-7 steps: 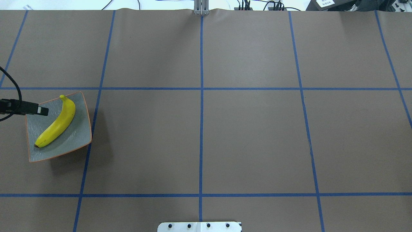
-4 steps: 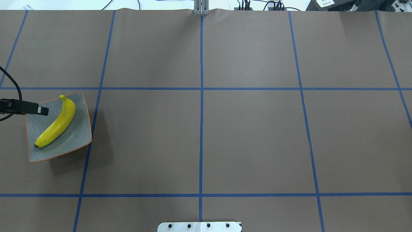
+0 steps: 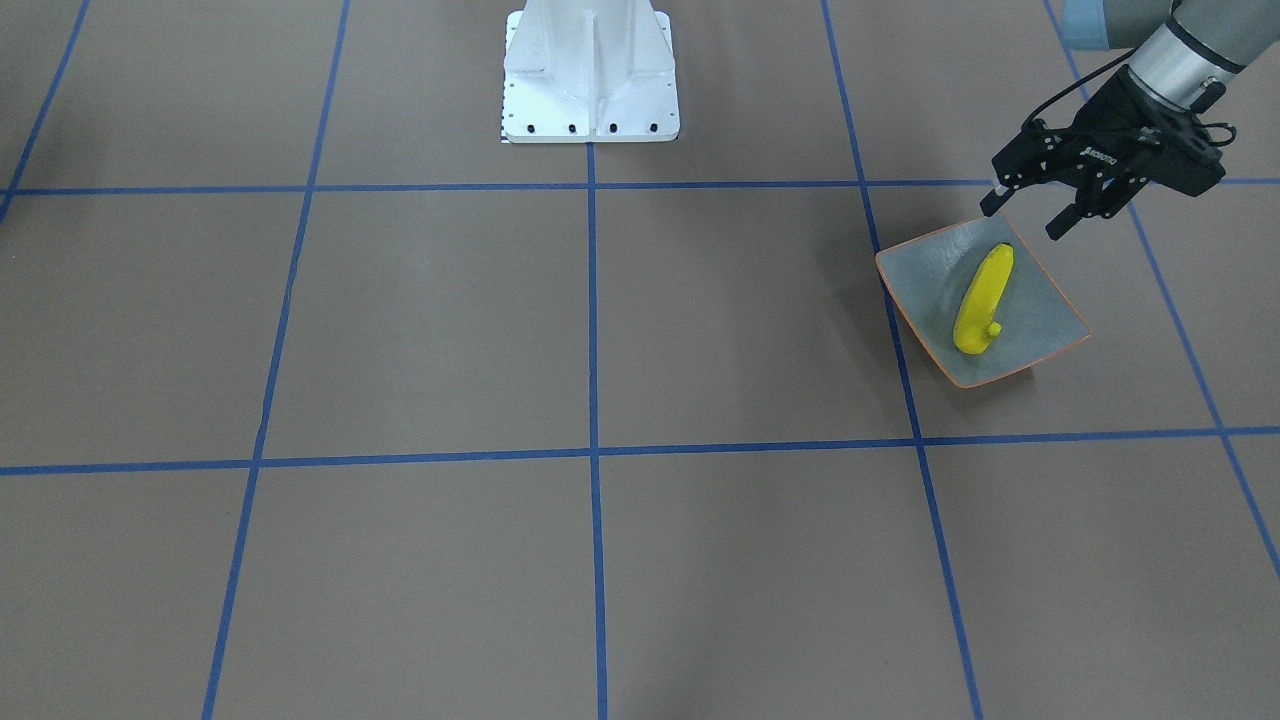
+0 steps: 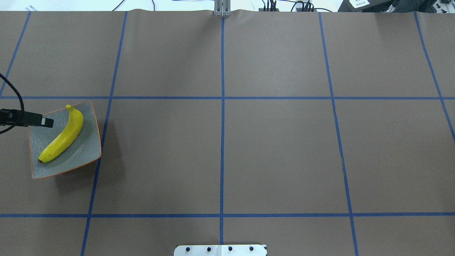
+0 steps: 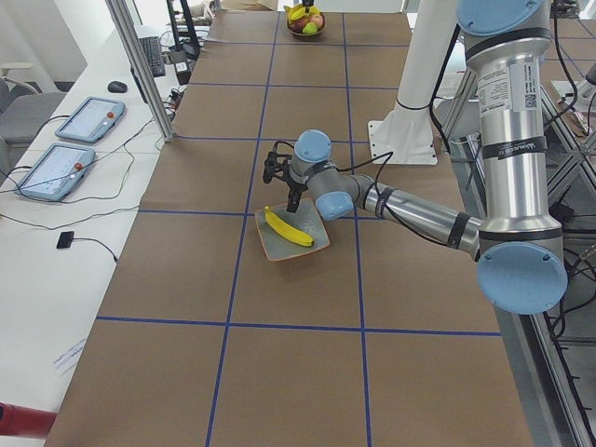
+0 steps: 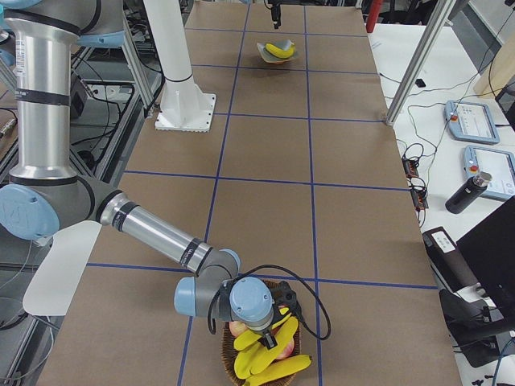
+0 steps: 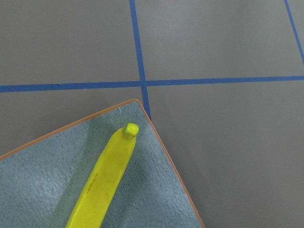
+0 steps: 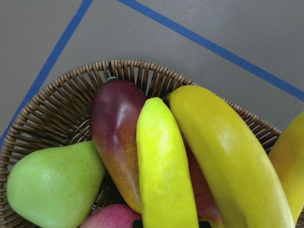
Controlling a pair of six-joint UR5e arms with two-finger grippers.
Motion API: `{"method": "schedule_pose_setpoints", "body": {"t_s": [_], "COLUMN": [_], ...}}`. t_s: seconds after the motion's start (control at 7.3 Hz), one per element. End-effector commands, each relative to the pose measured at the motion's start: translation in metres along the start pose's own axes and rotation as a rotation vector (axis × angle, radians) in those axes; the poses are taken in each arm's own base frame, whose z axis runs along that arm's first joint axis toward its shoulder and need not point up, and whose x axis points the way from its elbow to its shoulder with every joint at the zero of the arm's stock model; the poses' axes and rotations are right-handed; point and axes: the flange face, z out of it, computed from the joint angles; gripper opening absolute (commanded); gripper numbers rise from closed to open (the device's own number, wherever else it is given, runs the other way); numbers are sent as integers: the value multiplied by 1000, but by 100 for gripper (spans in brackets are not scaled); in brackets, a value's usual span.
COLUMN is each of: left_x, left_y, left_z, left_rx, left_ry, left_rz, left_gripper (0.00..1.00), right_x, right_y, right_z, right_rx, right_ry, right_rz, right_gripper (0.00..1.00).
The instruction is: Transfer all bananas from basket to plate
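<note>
My left gripper hangs spread and empty over the plate. The right gripper in the basket is clenched on a banana. The crowded bananas may slip, or drag the red fruit out.

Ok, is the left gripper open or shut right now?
Open. In the front-facing view the left gripper has its fingers spread apart at the edge of the plate, holding nothing; the banana lies loose on it.
</note>
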Motion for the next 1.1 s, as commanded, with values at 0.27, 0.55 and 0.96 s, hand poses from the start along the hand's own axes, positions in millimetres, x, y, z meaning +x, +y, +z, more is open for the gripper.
{"method": "schedule_pose_setpoints", "body": {"t_s": [0.27,0.55,0.96], "left_x": [-2,-4,2], "left_y": [1,0,-3], "left_z": [0,2,5], "left_rx": [-3,-5,-3], "left_ry": [-3,-6,2], "left_rz": [-4,-6,-9], "left_gripper": [100,100,100], "right_x": [-15,-23,-105], "right_y": [-74,-134,-256], "right_z": [-88,-135,-145], "right_rx": [63,90,144], "right_ry": [49,66,20], "right_rz": [9,44,210], "right_gripper": [0,0,0]}}
